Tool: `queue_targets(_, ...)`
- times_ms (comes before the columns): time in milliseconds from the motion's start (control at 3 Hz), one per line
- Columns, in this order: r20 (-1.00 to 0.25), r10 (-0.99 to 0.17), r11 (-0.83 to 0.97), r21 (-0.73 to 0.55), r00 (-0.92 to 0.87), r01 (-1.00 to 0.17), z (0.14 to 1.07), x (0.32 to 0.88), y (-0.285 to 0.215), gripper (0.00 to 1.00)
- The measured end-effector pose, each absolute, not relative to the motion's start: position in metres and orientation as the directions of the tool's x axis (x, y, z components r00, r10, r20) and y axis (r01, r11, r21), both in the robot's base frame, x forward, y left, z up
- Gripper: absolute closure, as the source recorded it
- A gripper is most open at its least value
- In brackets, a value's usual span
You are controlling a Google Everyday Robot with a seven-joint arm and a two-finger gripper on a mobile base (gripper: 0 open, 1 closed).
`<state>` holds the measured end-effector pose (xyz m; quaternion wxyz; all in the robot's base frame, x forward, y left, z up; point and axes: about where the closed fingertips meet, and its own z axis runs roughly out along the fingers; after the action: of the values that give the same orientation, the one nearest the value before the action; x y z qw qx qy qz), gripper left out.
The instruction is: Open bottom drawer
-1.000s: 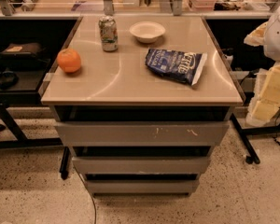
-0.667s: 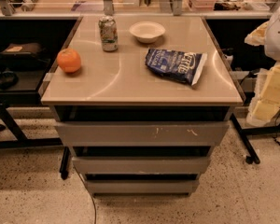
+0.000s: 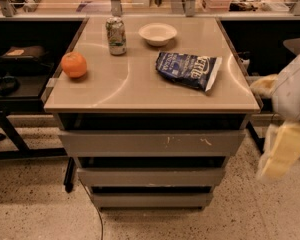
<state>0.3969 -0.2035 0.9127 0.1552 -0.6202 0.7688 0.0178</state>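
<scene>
Nearest the floor we note the bottom drawer (image 3: pixel 150 200), lowest of three grey fronts under the desk (image 3: pixel 140 96); it appears shut. Above it sit the middle drawer (image 3: pixel 150 177) and the scuffed top drawer (image 3: pixel 152 143). The gripper (image 3: pixel 282 156) hangs right of the drawers, well apart; it is open. On the desk: orange (image 3: pixel 74 64), chip bag (image 3: pixel 187 70), then can (image 3: pixel 116 35) and bowl (image 3: pixel 157 34).
</scene>
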Motion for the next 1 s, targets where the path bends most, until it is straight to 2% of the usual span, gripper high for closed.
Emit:
queue_targets(667, -0.329, -0.933, 0.177, -0.069, -0.145, -0.982, 0.763, 0.359, -0.200, 0.00)
queue_targets(1000, -0.328, -0.933, 0.183, -0.069, -0.151, -0.981, 0.751, 0.357, -0.200, 0.00)
